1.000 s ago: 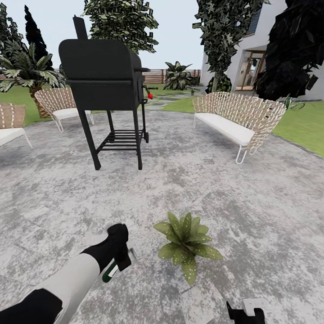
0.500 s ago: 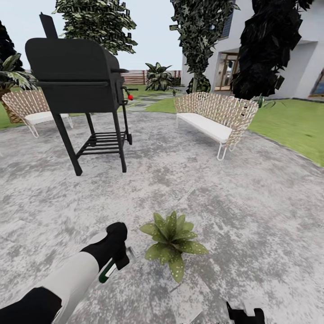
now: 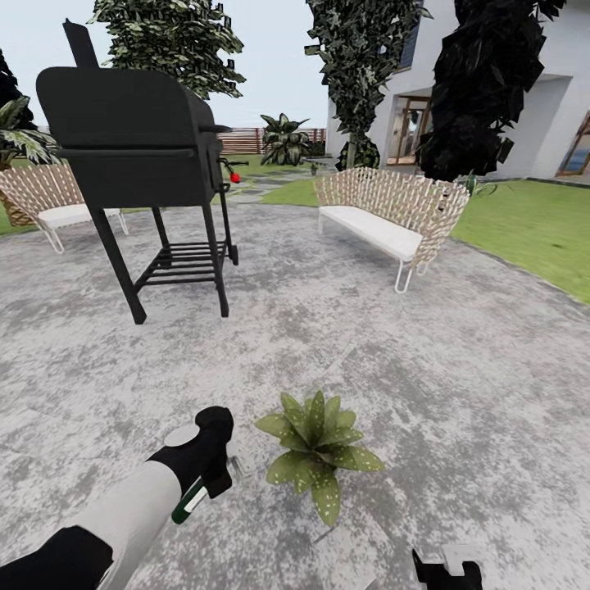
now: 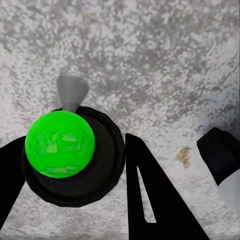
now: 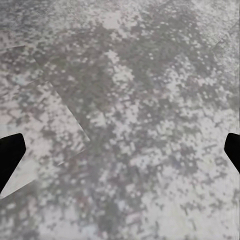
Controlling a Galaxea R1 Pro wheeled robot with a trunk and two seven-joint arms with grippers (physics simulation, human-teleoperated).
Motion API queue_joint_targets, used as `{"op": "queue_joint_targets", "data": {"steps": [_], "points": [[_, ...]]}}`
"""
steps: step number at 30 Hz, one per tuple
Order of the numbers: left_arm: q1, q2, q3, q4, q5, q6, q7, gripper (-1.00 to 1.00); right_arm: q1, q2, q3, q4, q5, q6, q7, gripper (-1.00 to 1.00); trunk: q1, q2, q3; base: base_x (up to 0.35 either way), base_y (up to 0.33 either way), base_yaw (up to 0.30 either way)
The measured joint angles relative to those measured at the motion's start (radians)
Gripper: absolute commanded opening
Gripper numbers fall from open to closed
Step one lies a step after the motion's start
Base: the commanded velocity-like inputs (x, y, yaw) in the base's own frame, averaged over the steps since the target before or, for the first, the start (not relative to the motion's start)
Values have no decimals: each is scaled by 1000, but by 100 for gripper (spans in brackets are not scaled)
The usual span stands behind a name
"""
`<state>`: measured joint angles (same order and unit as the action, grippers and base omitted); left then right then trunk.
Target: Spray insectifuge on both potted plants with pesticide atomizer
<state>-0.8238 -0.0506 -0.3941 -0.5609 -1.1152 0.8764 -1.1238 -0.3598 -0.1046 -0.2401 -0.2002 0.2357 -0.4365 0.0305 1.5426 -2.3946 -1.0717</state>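
One potted plant (image 3: 318, 447), a low rosette of pale-speckled green leaves, sits on the grey paved patio (image 3: 459, 369) just ahead of me. My left gripper (image 3: 211, 465) hovers close to the plant's left side, shut on the pesticide atomizer (image 3: 188, 502), a slim dark-green bottle with a white label. In the left wrist view the atomizer (image 4: 60, 144) shows end-on as a bright green dome in a black ring between the black fingers (image 4: 150, 200) of the left gripper (image 4: 72, 155). My right gripper (image 3: 447, 571) hangs low at the near right, open over bare paving (image 5: 120, 155).
A black grill (image 3: 135, 139) on legs stands at the back left. A woven bench (image 3: 385, 213) with a white cushion stands at the back right, another bench (image 3: 57, 201) at far left. Lawn (image 3: 533, 229), trees and a white house (image 3: 492, 106) lie beyond.
The head view has swung right, so the grill and benches sit further left in the picture. My left gripper stays beside the plant; the atomizer has dipped slightly.
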Motion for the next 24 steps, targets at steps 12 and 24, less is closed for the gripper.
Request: {"op": "queue_joint_targets", "data": {"steps": [12,24], "points": [[13,-29,-2,-97,-3,-1,8,-100,0,0,-1,0,0,0,0,100,0,0,0,1,1,0],[84,-6,3,-69,-4,-6,14,-100,0,0,-1,-1,0,0,0,100,0,0,0,0,0,-51]]}}
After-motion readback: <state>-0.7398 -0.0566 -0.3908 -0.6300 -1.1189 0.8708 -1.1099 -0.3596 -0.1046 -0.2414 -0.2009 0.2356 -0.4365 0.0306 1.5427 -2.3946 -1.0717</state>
